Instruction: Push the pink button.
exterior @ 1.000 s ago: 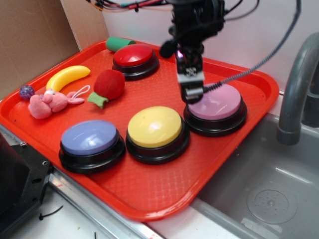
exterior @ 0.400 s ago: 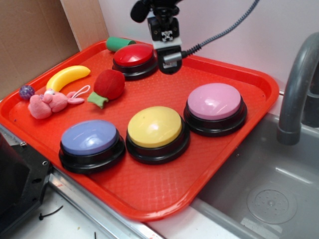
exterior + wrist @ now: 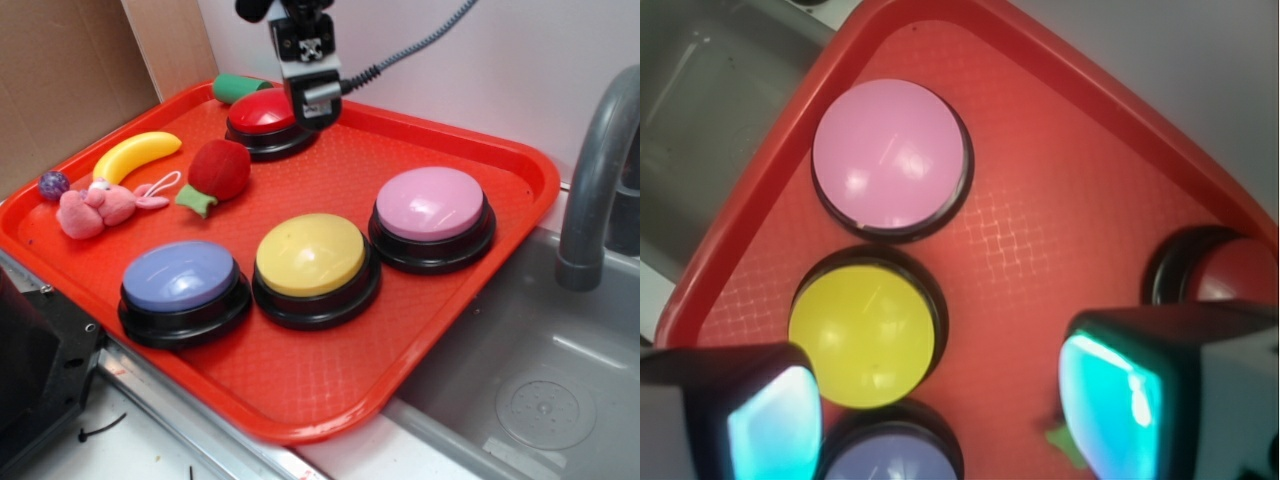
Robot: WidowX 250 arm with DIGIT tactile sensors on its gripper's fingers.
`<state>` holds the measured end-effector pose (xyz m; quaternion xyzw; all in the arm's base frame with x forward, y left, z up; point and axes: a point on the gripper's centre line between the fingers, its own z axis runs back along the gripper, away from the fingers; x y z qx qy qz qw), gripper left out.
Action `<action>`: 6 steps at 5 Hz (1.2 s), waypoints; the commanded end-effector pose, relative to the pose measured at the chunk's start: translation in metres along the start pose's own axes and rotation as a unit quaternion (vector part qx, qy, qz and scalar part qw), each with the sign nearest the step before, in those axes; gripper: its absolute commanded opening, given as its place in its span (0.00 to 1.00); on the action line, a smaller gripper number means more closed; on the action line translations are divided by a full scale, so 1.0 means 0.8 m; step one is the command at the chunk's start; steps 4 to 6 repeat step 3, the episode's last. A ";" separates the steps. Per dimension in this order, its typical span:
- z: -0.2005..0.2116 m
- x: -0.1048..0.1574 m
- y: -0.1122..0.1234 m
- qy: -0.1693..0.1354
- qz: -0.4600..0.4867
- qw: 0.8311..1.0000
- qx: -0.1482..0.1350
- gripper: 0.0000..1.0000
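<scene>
Exterior view: red tray (image 3: pixel 500 200) holds pink button (image 3: pixel 432 204) — gripper (image 3: pixel 312 100) open, well apart.

A: Where's the gripper (image 3: pixel 313 104)?
B: Up over the middle of the red tray (image 3: pixel 330 400), well apart from the pink button (image 3: pixel 432 204).
A: Are its fingers apart?
B: Yes, wide apart.
A: What's beside the pink button?
B: The yellow button (image 3: pixel 311 255), then the lavender one (image 3: pixel 181 277).
A: And on the left?
B: A banana (image 3: pixel 135 155), a strawberry (image 3: pixel 218 172), a pink bunny (image 3: pixel 97 207). A grey faucet (image 3: pixel 598 170) stands right of the tray.
</scene>
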<state>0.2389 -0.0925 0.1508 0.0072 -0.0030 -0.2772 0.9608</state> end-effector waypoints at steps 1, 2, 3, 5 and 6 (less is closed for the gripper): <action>0.047 -0.026 0.006 -0.029 0.059 0.998 0.009 1.00; 0.054 -0.043 0.012 -0.015 0.091 0.996 0.016 1.00; 0.067 -0.073 0.019 -0.008 0.148 0.989 0.026 1.00; 0.067 -0.073 0.019 -0.008 0.148 0.989 0.026 1.00; 0.067 -0.073 0.019 -0.008 0.148 0.989 0.026 1.00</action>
